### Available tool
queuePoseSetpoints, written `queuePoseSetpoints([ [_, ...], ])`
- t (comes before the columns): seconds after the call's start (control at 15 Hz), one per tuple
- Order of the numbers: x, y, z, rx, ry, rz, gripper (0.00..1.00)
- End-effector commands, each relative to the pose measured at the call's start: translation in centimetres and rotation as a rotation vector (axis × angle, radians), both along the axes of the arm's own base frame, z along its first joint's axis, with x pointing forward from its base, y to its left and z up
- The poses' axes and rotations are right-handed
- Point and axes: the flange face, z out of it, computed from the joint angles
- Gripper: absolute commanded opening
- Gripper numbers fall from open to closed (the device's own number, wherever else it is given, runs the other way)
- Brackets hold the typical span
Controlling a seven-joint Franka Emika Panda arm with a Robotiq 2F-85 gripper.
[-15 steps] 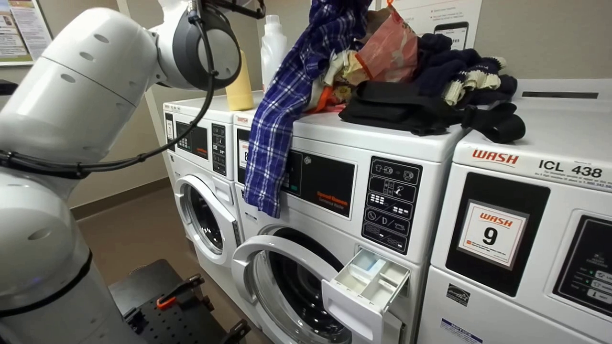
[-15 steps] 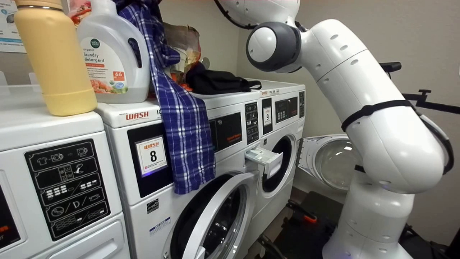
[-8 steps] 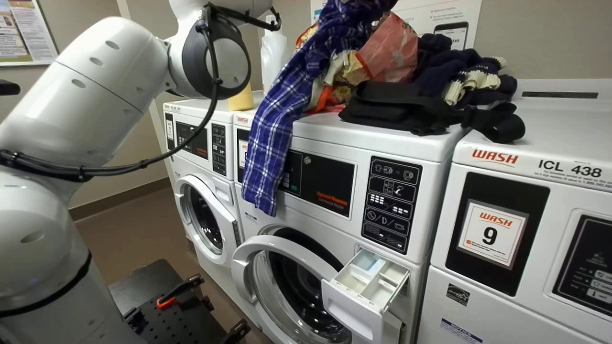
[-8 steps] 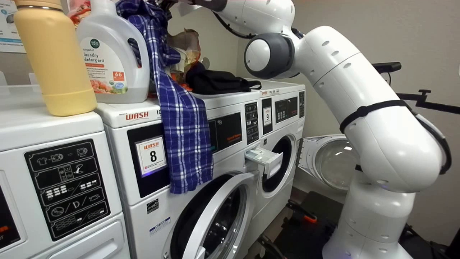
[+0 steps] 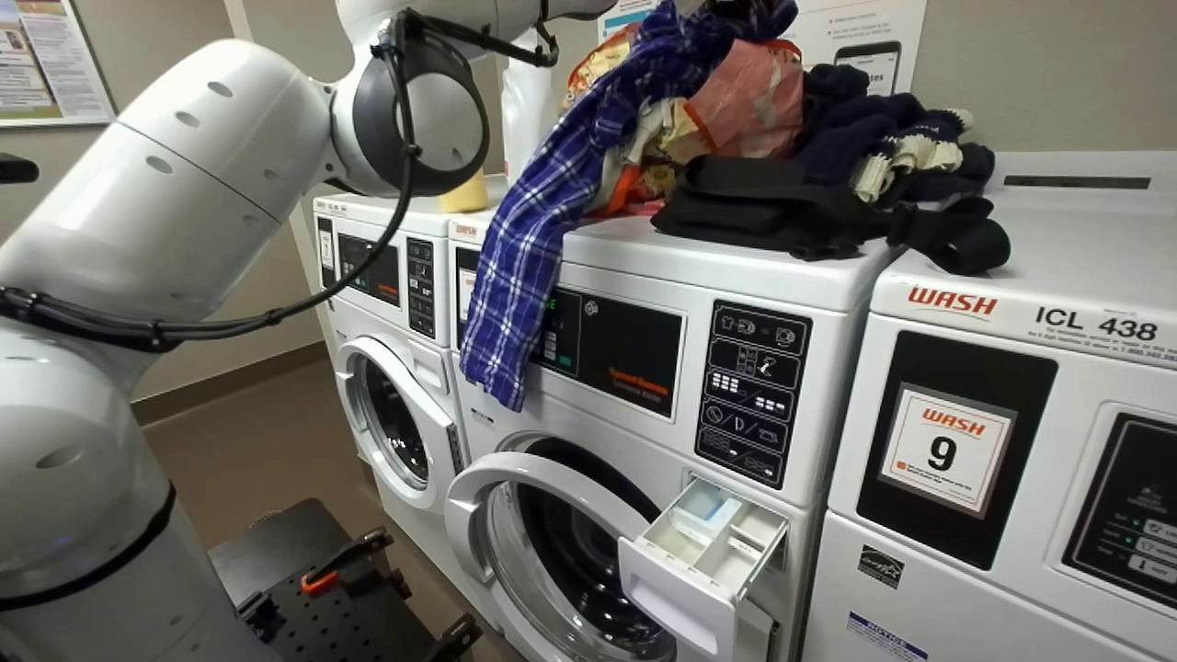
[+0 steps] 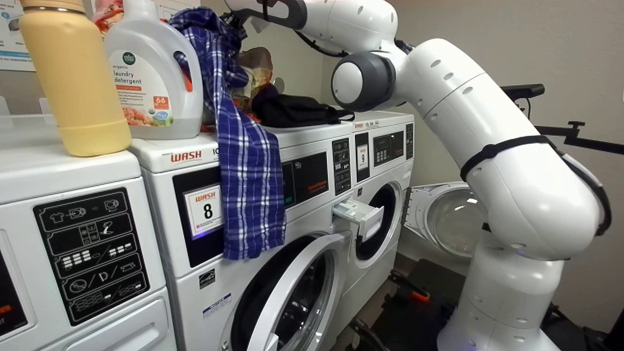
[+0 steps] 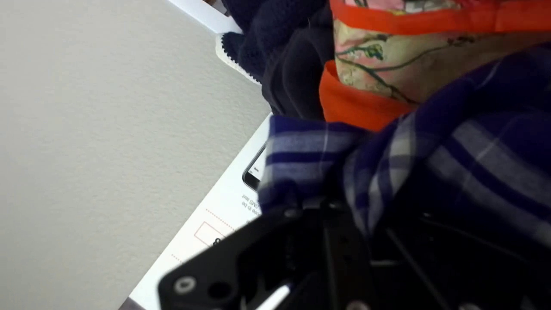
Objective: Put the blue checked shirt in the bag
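Note:
The blue checked shirt point(image 5: 542, 211) hangs from high above washer 8 down over its front, as it also does in an exterior view point(image 6: 251, 175). Its upper part is bunched at my gripper point(image 6: 236, 20), which is shut on it. In the wrist view the gripper point(image 7: 344, 215) is dark, with shirt folds point(image 7: 482, 159) pinched between its fingers. The bag point(image 5: 754, 101), pinkish with orange trim and a cream floral pattern, stands on the washer under and behind the shirt. In the wrist view the bag point(image 7: 383, 73) lies beyond the held cloth, partly covered by it.
Dark clothes point(image 5: 855, 129) and a black bag-like item point(image 5: 763, 207) lie beside the bag on the washer top. A detergent bottle point(image 6: 151, 73) and a yellow bottle point(image 6: 73, 83) stand close to the shirt. Washer 8's door point(image 5: 552, 542) and a detergent drawer point(image 5: 708, 552) stick out.
My gripper has come down into view, carrying the shirt's top lower and further over the bag. The bag's edge has sunk a little. The hanging hem has shifted and risen slightly.

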Motion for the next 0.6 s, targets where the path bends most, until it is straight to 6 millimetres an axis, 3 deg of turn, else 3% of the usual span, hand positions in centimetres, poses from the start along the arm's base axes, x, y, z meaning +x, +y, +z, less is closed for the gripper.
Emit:
queuePoseSetpoints([
  [0.0, -0.4, -0.7, -0.2, -0.061, 0.080, -0.056, 0.01],
  [0.13, -0.6, -0.6, -0.2, -0.064, 0.114, -0.061, 0.01],
  [0.2, -0.7, -0.6, -0.2, -0.059, 0.134, -0.061, 0.29],
  [0.33, -1.1, -0.4, 0.0, -0.040, 0.163, -0.054, 0.35],
  [0.53, -2.2, -0.1, 1.5, -0.020, 0.180, -0.043, 0.59],
])
